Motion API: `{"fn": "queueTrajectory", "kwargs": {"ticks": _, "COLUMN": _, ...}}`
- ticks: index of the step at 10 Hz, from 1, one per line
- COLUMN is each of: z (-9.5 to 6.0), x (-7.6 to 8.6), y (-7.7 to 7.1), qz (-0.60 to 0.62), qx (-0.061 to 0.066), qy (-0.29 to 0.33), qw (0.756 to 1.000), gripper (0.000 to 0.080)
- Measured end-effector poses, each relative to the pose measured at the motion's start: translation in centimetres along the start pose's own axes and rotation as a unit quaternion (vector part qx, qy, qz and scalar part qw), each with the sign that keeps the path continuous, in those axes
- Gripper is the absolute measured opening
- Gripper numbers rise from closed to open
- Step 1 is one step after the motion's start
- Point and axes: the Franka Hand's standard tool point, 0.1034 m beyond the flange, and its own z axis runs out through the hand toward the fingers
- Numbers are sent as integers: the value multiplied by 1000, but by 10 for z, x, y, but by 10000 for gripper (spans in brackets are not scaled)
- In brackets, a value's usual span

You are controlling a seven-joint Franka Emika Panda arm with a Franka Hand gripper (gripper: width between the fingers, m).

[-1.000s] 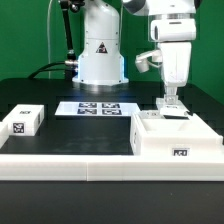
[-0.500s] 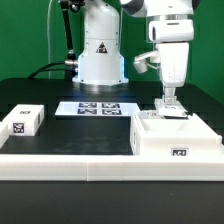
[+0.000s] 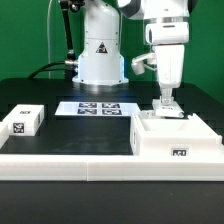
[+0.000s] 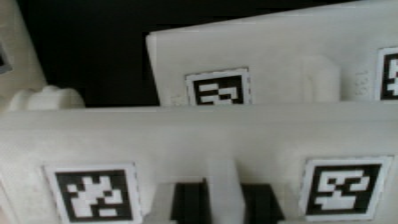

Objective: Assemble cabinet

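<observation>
The cabinet (image 3: 175,138), a large white hollow box with tags, stands at the exterior view's right, against the white fence. My gripper (image 3: 165,104) points straight down, holding a separate tagged panel at the cabinet's rear. In the wrist view the gripper (image 4: 217,200) shows two dark fingers (image 4: 185,202) close together, with a thin white handle of that panel (image 4: 196,140) between them. Tagged white panels lie on both sides of the fingers and further off. The gripper looks shut on that handle.
A small white tagged block (image 3: 22,121) sits at the exterior view's left. The marker board (image 3: 97,107) lies flat in the middle, before the robot base (image 3: 100,60). A white fence (image 3: 70,160) runs along the front.
My gripper and wrist have shifted slightly toward the exterior view's left while holding the panel at the cabinet's rear. The block and marker board have not moved.
</observation>
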Motion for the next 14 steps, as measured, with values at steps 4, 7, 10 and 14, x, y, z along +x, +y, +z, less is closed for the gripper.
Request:
{"fn": "queueTrajectory", "kwargs": {"ticks": 4, "z": -1, "x": 13, "y": 6, "qz": -8, "qx": -4, "qy": 3, "qw": 1000, "gripper": 71}}
{"fn": "queueTrajectory", "kwargs": {"ticks": 7, "z": -1, "x": 12, "y": 5, "qz": -7, "qx": -3, "qy": 3, "qw": 1000, "gripper": 71}}
{"fn": "queueTrajectory", "kwargs": {"ticks": 10, "z": -2, "x": 14, "y": 10, "qz": -7, "qx": -7, "qy": 4, "qw": 1000, "gripper": 71}}
{"fn": "queueTrajectory", "kwargs": {"ticks": 14, "z": 1, "x": 7, "y": 15, "qz": -3, "qx": 3, "qy": -2, "qw": 1000, "gripper": 71}}
